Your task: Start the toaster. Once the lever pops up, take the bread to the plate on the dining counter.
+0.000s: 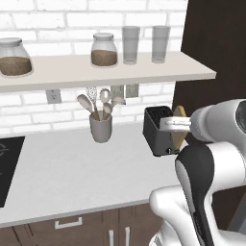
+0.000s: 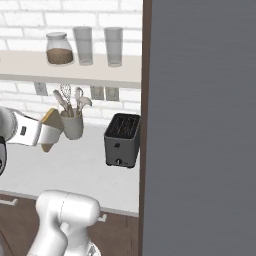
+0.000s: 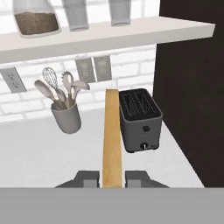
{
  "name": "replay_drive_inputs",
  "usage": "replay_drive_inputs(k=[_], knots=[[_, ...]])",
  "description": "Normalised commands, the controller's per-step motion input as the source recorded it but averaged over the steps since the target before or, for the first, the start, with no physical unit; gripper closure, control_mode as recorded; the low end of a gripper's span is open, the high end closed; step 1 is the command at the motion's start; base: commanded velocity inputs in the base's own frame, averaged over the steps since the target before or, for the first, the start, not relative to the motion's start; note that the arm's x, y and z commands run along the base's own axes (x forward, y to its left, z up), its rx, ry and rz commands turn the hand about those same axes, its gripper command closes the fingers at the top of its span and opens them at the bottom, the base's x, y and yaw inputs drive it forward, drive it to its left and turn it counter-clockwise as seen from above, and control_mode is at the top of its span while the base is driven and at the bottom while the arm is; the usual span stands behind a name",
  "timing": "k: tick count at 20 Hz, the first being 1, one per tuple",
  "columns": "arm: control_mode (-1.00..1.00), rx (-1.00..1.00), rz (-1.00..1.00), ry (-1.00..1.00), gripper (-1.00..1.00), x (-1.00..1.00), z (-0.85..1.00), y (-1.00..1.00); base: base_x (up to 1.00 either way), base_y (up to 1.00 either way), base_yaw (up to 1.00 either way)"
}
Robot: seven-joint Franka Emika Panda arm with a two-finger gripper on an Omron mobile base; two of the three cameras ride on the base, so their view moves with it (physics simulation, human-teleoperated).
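A tall dark cabinet (image 1: 216, 53) stands at the right end of the white worktop (image 1: 72, 168); in the right base view a broad grey panel (image 2: 200, 125) covers that side. A long shelf (image 1: 96, 72) on the brick wall (image 1: 72, 14) carries glass jars (image 1: 104, 49) and two tumblers (image 1: 130, 44). The left base view also takes in the corner of a black cooktop (image 1: 7, 168) at the far left.

The toaster (image 2: 122, 140) sits on the worktop beside the cabinet, its two slots empty in the hand view and right base view, its small pale knob low on the front face. A grey utensil crock (image 3: 66, 116) holding spoons and a whisk stands to its left, well apart.

The gripper (image 3: 112, 178) is clamped on the bread (image 3: 112, 135), its fingers (image 3: 90, 178) pressed against both flat faces. The slice is held on edge in the air above the worktop, clear of the toaster. From the right base view it shows as a tan wedge in front of the crock; in the left base view it overlaps the toaster's right side.
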Motion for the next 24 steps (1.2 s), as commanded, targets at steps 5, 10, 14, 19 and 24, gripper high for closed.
replay_drive_inputs(k=[5, 10, 14, 19, 24], knots=[[-1.0, 0.0, 0.0, 0.0, 1.0, 0.0, -0.04, 0.0, 0.0, 0.0, 0.0], [-1.0, 0.0, 0.0, 0.0, 1.0, 0.0, 0.0, 0.0, 0.0, 0.0, 0.0], [-1.0, 0.0, 0.0, 0.0, 1.0, -0.17, 0.0, 0.08, 0.0, 0.0, 0.0], [1.0, 0.0, 0.0, 0.0, 1.0, 0.0, 0.0, 0.0, -0.59, 0.61, 0.06], [1.0, 0.0, 0.0, 0.0, 1.0, 0.0, 0.0, 0.0, -0.54, 1.0, 0.32]])
